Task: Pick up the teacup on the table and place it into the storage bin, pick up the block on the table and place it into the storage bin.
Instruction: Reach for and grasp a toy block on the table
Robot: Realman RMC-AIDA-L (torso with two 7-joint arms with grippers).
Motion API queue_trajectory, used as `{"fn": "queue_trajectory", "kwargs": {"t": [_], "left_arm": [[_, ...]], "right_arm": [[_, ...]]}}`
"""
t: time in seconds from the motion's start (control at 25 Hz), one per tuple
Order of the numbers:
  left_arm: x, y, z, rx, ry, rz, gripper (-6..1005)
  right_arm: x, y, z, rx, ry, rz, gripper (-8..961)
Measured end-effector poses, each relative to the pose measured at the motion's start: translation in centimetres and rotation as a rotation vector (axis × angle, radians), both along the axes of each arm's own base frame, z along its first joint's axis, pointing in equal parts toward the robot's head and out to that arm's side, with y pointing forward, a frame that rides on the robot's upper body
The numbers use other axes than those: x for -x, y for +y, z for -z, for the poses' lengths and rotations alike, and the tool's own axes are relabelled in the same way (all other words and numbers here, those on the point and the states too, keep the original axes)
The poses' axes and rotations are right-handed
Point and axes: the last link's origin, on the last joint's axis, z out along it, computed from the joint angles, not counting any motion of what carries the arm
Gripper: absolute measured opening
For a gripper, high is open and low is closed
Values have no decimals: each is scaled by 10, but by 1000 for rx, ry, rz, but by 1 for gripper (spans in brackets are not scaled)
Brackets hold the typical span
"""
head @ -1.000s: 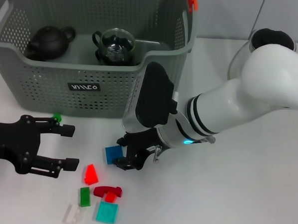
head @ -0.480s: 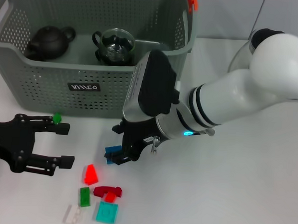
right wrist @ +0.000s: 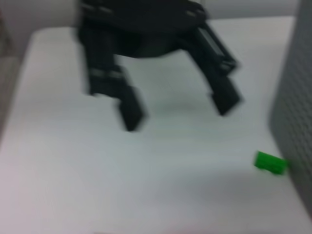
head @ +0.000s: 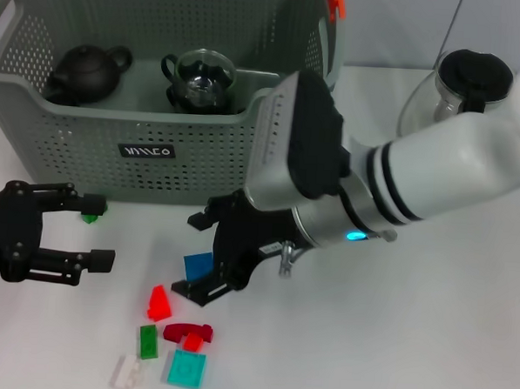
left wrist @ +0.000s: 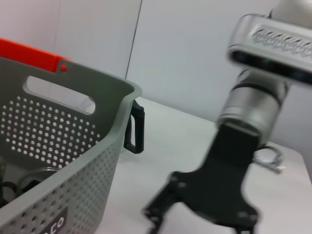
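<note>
The grey perforated storage bin (head: 88, 151) stands at the back left. Inside it sits the teacup (head: 203, 75), clear glass with a dark handle. A blue block (head: 199, 265) lies on the white table in front of the bin. My right gripper (head: 194, 254) is open, one finger on each side of that block. My left gripper (head: 88, 231) is open well above the table at the left edge, with a small green block (head: 92, 212) at its upper finger. The right wrist view shows the left gripper (right wrist: 178, 105) open and the green block (right wrist: 270, 162) beside the bin wall (right wrist: 298, 97).
A dark teapot (head: 88, 70) also sits in the bin. Loose pieces lie near the front edge: red (head: 158, 302), green (head: 149, 339), dark red (head: 187, 333), teal (head: 186, 368), clear (head: 127, 372). A glass kettle (head: 462, 83) with a black lid stands at the back right.
My right gripper has opened wide around the blue block, which stays on the table, and the forearm has risen. The left gripper has drawn back to the left.
</note>
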Motion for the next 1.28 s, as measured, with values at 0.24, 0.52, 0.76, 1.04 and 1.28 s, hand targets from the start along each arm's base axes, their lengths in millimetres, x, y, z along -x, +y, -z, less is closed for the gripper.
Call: {"fn": "queue_trajectory", "kwargs": {"t": [0.24, 0.52, 0.76, 1.04, 1.28], "left_arm": [[0, 1, -3, 0, 35, 9, 859], [-4, 8, -6, 12, 91, 25, 860], [-9, 16, -7, 14, 106, 35, 860], [-16, 25, 3, 75, 105, -15, 859], [-37, 31, 37, 131, 46, -38, 859]], "right_arm": [[-3, -19, -20, 52, 69, 18, 943], [-22, -28, -52, 144, 207, 70, 939], [-48, -25, -82, 174, 342, 97, 938], [-84, -26, -123, 137, 387, 78, 937], [-109, -37, -152, 128, 399, 26, 937]]}}
